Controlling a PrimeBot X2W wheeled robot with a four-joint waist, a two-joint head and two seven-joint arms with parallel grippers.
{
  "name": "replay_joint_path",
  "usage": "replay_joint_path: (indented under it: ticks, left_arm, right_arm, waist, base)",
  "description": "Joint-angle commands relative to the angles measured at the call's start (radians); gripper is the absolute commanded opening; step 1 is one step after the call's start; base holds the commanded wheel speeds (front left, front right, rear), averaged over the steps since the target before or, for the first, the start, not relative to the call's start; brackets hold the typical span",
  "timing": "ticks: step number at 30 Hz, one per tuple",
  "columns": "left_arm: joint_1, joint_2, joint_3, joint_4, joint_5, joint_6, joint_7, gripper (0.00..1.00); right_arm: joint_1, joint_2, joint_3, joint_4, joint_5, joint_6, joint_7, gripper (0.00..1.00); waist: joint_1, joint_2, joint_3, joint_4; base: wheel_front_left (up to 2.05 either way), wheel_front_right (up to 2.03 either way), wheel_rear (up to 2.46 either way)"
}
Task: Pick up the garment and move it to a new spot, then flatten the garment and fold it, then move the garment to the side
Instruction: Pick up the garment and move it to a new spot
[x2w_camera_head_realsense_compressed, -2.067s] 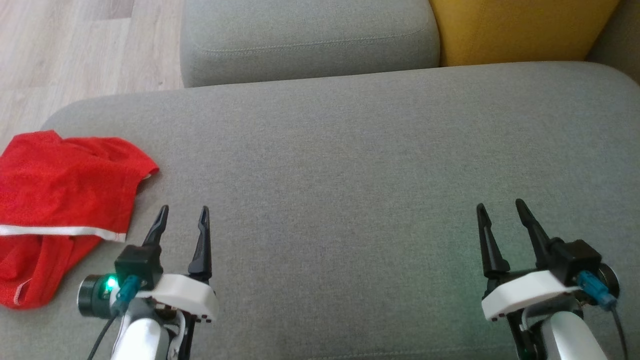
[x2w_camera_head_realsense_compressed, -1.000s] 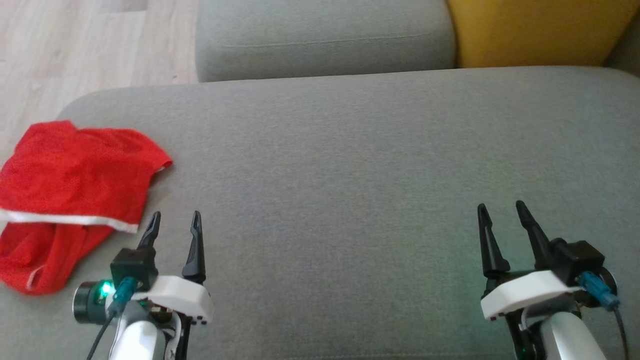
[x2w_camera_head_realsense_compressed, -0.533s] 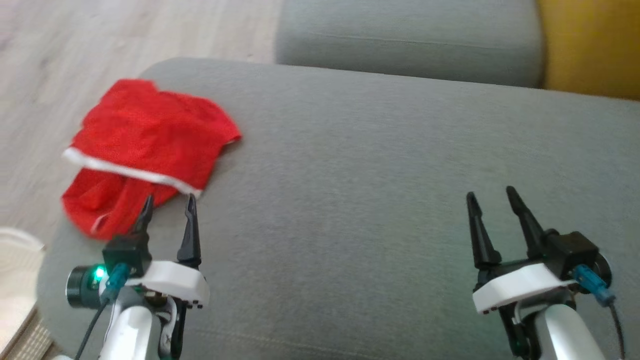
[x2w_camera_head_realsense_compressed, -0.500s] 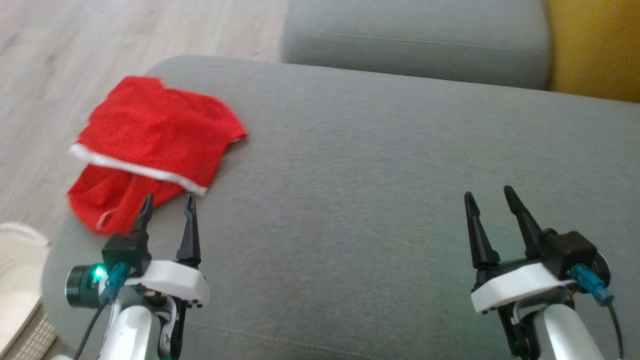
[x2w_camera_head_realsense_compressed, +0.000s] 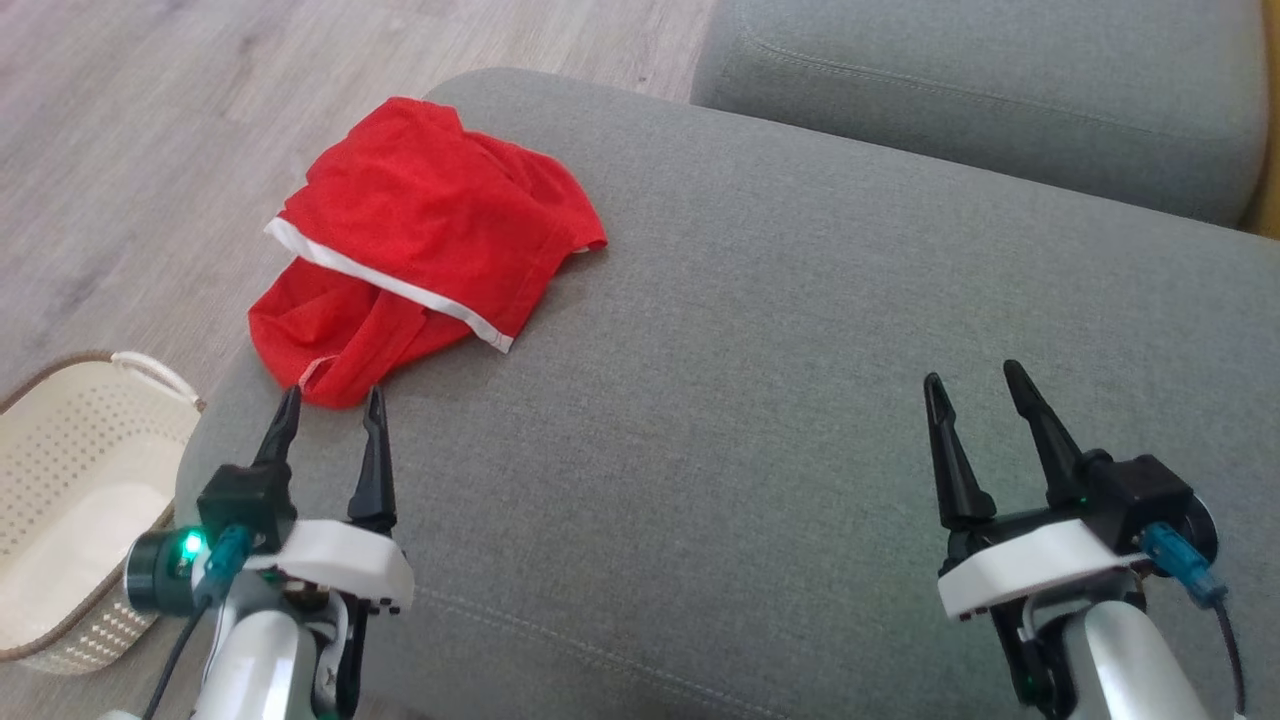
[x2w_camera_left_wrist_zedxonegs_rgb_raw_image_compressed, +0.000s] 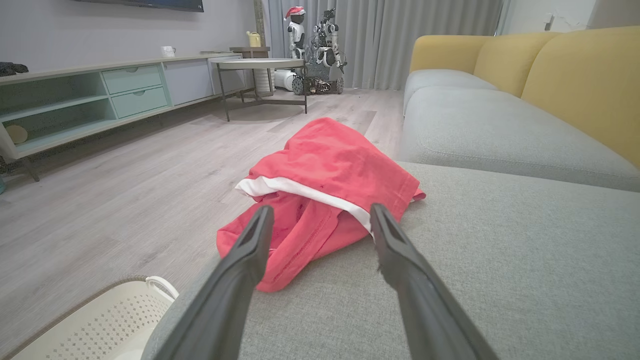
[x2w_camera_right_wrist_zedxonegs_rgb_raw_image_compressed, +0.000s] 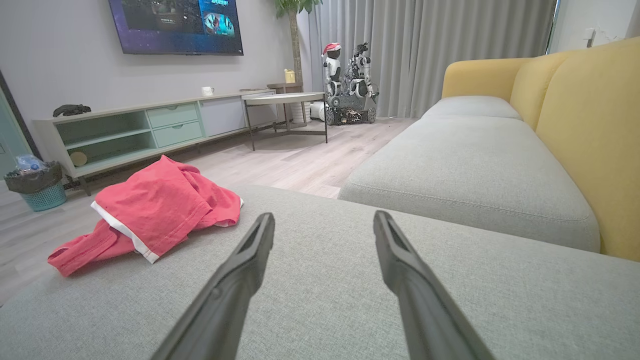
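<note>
Left end effector (x2w_camera_head_realsense_compressed: 331, 394): black fingers (x2w_camera_head_realsense_compressed: 374, 470), white shell (x2w_camera_head_realsense_compressed: 340, 565), teal plug (x2w_camera_head_realsense_compressed: 228, 556).

Before me stands a grey sofa (x2w_camera_right_wrist_zedxonegs_rgb_raw_image_compressed: 475, 165) with yellow backs (x2w_camera_right_wrist_zedxonegs_rgb_raw_image_compressed: 590, 130). Pale wood floor (x2w_camera_left_wrist_zedxonegs_rgb_raw_image_compressed: 100, 200) runs from the sofa to a grey wall (x2w_camera_right_wrist_zedxonegs_rgb_raw_image_compressed: 75, 65), where a TV (x2w_camera_right_wrist_zedxonegs_rgb_raw_image_compressed: 175, 25) hangs above a long low cabinet (x2w_camera_right_wrist_zedxonegs_rgb_raw_image_compressed: 175, 125). Past the sofa's far end hang grey curtains (x2w_camera_right_wrist_zedxonegs_rgb_raw_image_compressed: 450, 40). A cream basket (x2w_camera_head_realsense_compressed: 60, 440) sits on the floor by its near corner.
</note>
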Motion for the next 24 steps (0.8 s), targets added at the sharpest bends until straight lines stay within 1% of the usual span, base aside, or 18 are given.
replay_joint_path:
  ticks: [1,15,20,24]
  left_arm:
    - [-0.064,0.017,0.042,-0.034,0.001,-0.002,-0.012,1.0]
    - [-0.08,0.005,0.033,-0.015,0.005,-0.001,-0.012,1.0]
    - [-0.114,-0.004,0.029,0.008,-0.012,-0.012,-0.012,1.0]
    - [-0.178,-0.006,0.028,0.054,-0.028,-0.021,-0.006,1.0]
  right_arm:
    - [-0.052,-0.002,0.024,-0.035,-0.007,-0.001,-0.003,1.0]
    - [-0.047,-0.001,0.029,-0.032,0.0,-0.001,-0.005,1.0]
    - [-0.06,-0.001,0.035,-0.044,0.0,-0.001,0.006,1.0]
    - [-0.082,-0.001,0.039,-0.064,-0.008,-0.001,0.021,1.0]
  waist:
    - [0.0,0.0,0.0,0.001]
    - [0.0,0.0,0.003,-0.003]
    - [0.0,0.0,0.033,-0.016]
    - [0.0,0.0,0.083,-0.047]
  base:
    - [0.0,0.0,0.0]
    - [0.0,0.0,0.0]
    - [0.0,0.0,0.0]
    - [0.0,0.0,0.0]
